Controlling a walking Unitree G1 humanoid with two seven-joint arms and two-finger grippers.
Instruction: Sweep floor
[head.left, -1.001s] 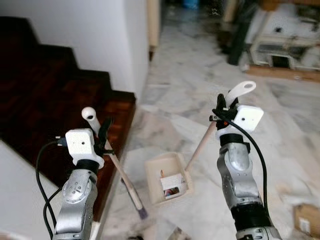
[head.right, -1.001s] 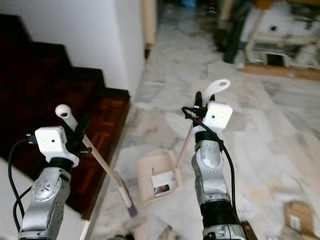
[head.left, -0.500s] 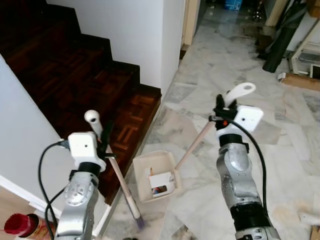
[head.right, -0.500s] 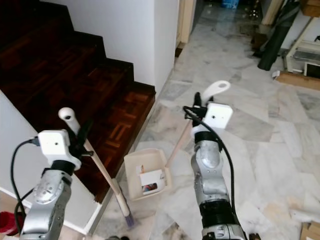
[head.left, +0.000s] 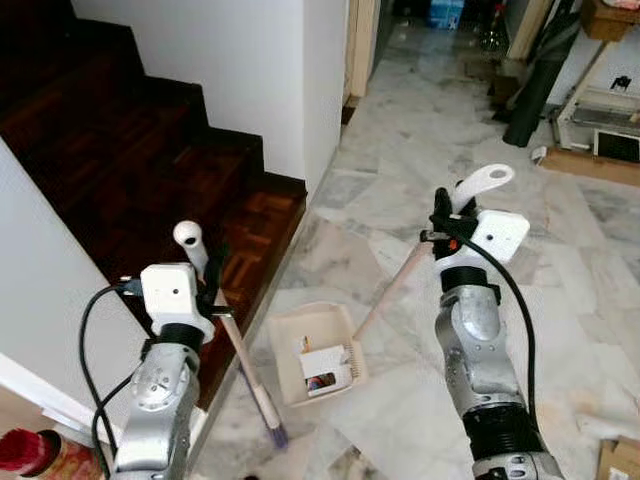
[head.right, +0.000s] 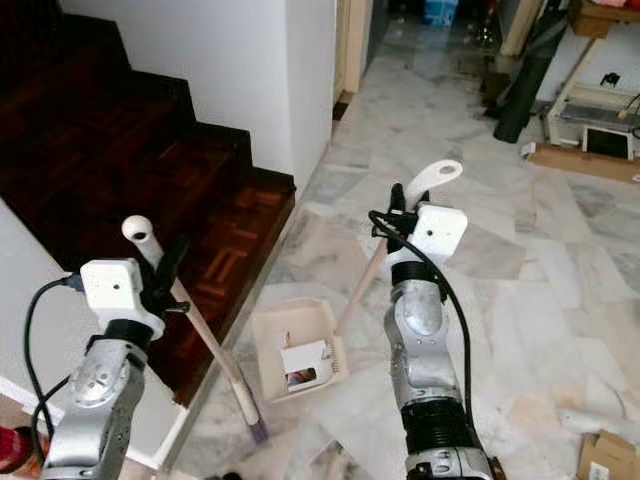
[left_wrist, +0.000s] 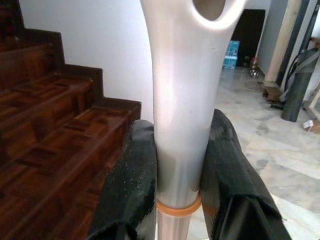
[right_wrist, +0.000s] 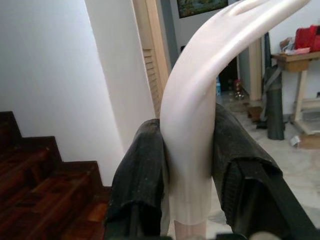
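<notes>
Dustpan sits on the marble floor beside the wooden stairs, scraps inside. My right gripper clamps the dustpan handle; my left gripper clamps the broom handle, bristles down just stair-side of the dustpan. Wrist views confirm both grips. Left eye view catches a red-capped bottle.

No readable text, labels, brands or numbers anywhere.
</notes>
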